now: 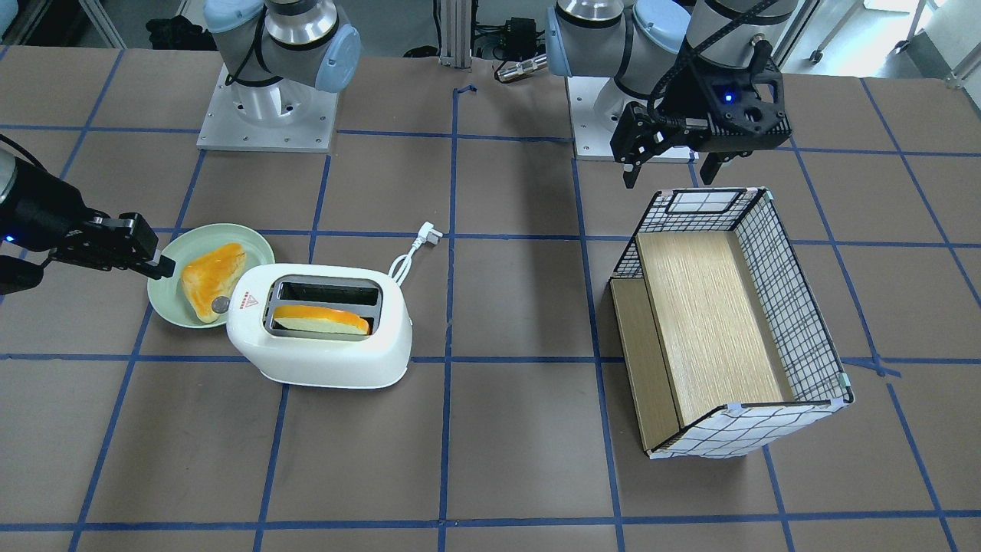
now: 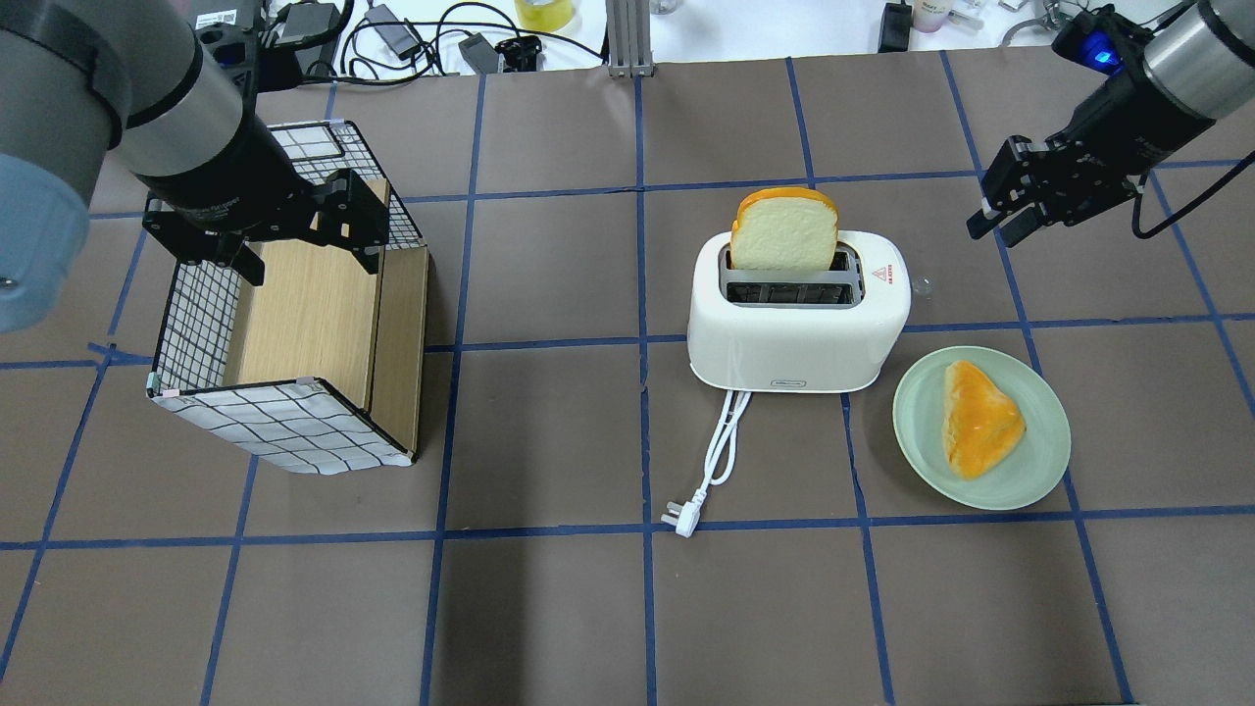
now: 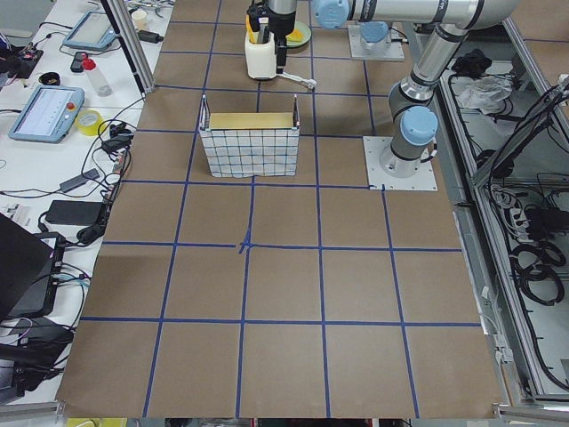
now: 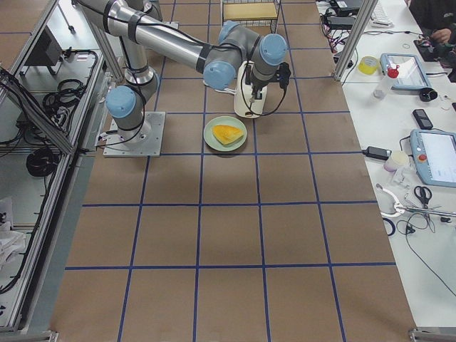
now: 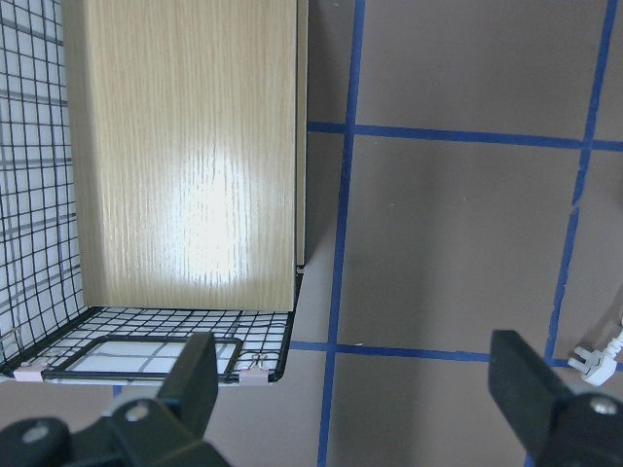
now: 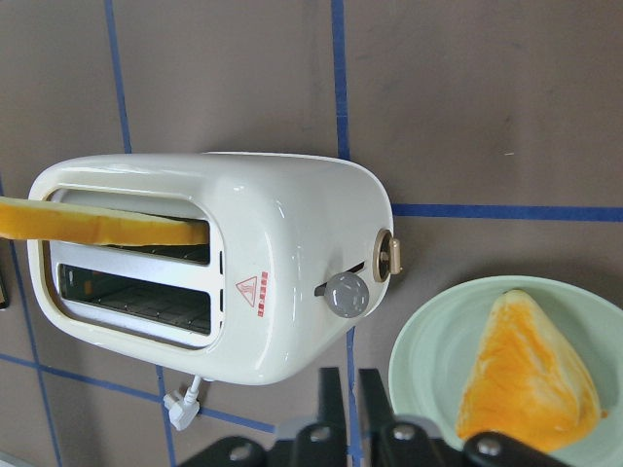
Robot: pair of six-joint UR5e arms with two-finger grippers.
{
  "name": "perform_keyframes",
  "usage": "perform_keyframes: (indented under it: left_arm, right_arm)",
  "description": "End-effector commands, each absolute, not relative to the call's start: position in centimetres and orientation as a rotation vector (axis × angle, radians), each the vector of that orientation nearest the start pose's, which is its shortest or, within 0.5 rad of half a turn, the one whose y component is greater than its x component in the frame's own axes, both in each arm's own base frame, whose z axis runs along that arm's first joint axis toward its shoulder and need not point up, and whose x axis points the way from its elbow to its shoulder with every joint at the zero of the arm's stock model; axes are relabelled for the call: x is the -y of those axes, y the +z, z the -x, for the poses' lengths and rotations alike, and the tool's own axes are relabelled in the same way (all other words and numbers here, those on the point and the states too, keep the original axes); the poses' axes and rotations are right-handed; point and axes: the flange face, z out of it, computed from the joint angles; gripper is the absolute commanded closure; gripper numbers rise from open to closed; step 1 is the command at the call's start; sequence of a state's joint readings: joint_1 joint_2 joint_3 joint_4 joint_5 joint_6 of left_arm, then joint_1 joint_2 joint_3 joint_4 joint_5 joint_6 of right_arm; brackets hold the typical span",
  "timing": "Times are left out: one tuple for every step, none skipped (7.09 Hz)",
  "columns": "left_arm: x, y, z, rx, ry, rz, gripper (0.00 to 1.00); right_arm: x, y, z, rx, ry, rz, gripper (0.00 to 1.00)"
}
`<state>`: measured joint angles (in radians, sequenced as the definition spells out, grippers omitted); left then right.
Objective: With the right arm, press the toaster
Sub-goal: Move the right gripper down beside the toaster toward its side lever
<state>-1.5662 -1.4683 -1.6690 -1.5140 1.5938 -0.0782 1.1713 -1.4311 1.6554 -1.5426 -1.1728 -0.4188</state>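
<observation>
The white toaster (image 2: 794, 333) stands mid-table, also seen in the front view (image 1: 322, 345) and the right wrist view (image 6: 282, 253). A bread slice (image 2: 784, 230) stands in one slot; the other slot is empty. Its grey knob (image 6: 348, 294) and side lever (image 6: 389, 258) face the plate end. My right gripper (image 2: 988, 224) is partly open, closing and empty. It hovers beyond the toaster's knob end, apart from it, and also shows in the front view (image 1: 163, 268) and in its own wrist view (image 6: 348, 394). My left gripper (image 2: 304, 257) is open and empty above the basket (image 2: 275, 427).
A green plate (image 2: 1029, 480) with a piece of orange-crusted bread (image 2: 980, 419) lies beside the toaster's knob end. The white cord and plug (image 2: 686, 515) trail from the toaster toward the robot. The wire basket with wooden boards (image 1: 789, 307) sits on the robot's left side.
</observation>
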Motion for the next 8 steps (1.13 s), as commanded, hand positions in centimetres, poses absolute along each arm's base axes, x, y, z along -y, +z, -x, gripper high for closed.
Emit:
perform_keyframes:
  left_arm:
    - [45.5, 49.4, 12.9, -3.117, -0.097, 0.13, 0.0]
    - [45.5, 49.4, 12.9, -3.117, -0.097, 0.13, 0.0]
    - [45.5, 49.4, 12.9, -3.117, -0.097, 0.13, 0.0]
    - [45.5, 49.4, 12.9, -3.117, -0.097, 0.13, 0.0]
    - [45.5, 49.4, 12.9, -3.117, -0.097, 0.13, 0.0]
    - [45.5, 49.4, 12.9, -3.117, -0.097, 0.13, 0.0]
    - [45.5, 49.4, 12.9, -3.117, -0.097, 0.13, 0.0]
    - [45.5, 49.4, 12.9, -3.117, -0.097, 0.13, 0.0]
  right_arm:
    - [53.4, 35.2, 3.7, -2.568, 0.132, -0.091, 1.0]
    - [53.3, 34.6, 3.3, -2.53, 0.122, -0.095, 1.0]
    - [53.2, 34.2, 3.2, -2.529, 0.119, -0.062, 1.0]
    - [53.5, 33.3, 3.6, -2.522, 0.129, -0.049, 1.0]
    - [54.2, 33.1, 4.1, -2.533, 0.086, -0.047, 1.0]
    - [54.8, 33.2, 4.4, -2.554, 0.034, -0.038, 1.0]
    - [55.0, 32.5, 4.4, -2.549, 0.04, -0.044, 1.0]
    - [55.5, 32.0, 4.6, -2.551, 0.024, -0.041, 1.0]
